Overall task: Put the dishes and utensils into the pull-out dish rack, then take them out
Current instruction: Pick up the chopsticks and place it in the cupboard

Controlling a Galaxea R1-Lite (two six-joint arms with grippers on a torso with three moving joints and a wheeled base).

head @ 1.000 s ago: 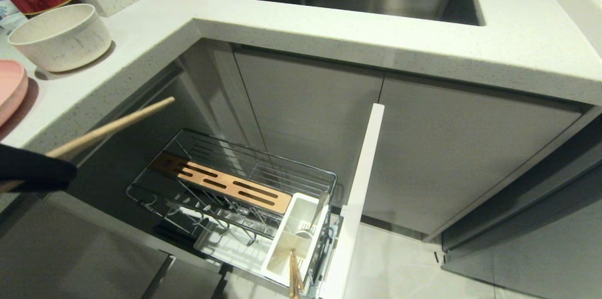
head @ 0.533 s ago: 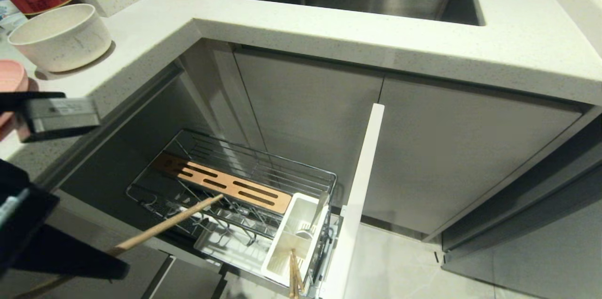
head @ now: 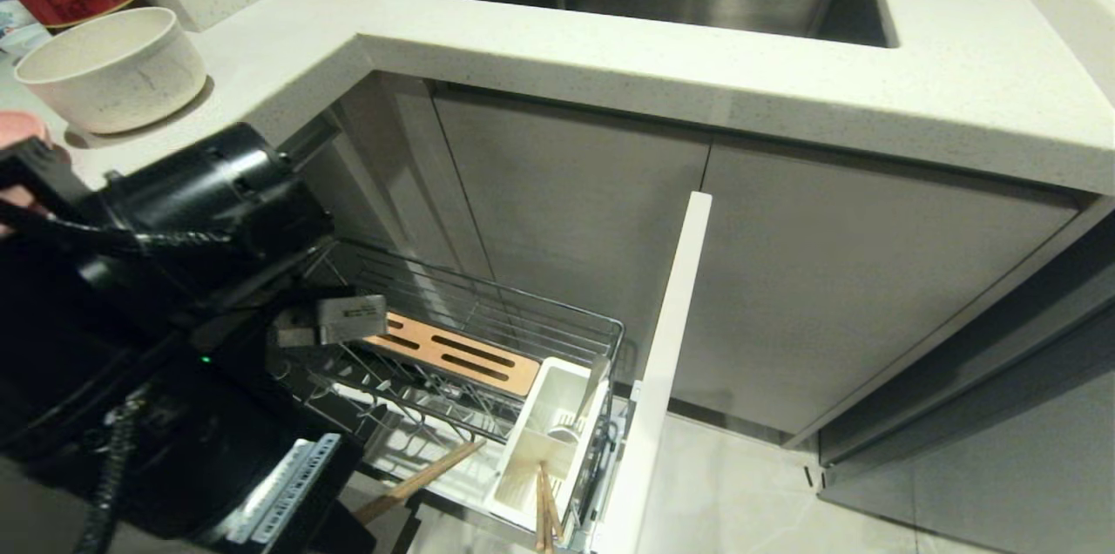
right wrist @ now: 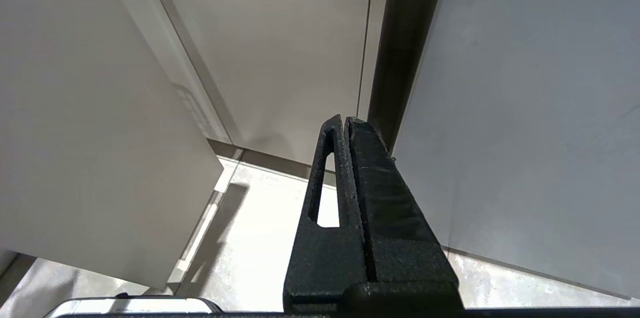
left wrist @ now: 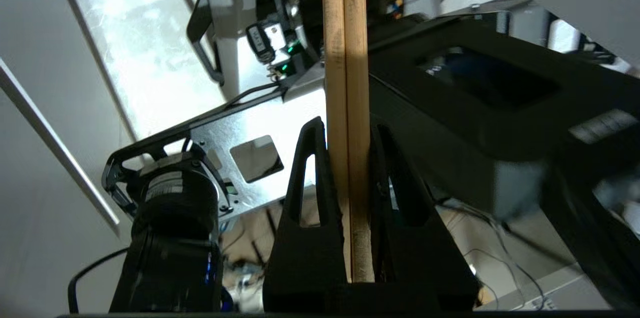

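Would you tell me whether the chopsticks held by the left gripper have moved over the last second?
Yes. The chopsticks have moved down from beside the countertop edge to just beside the utensil holder.

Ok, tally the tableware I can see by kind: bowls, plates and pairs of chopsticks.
Bowls: 1, off-white bowl on the counter.
Plates: 1, pink plate, only an edge showing.
Chopstick pairs: 2, one pair in the white utensil holder, the held pair in the left gripper.
Total: 4.
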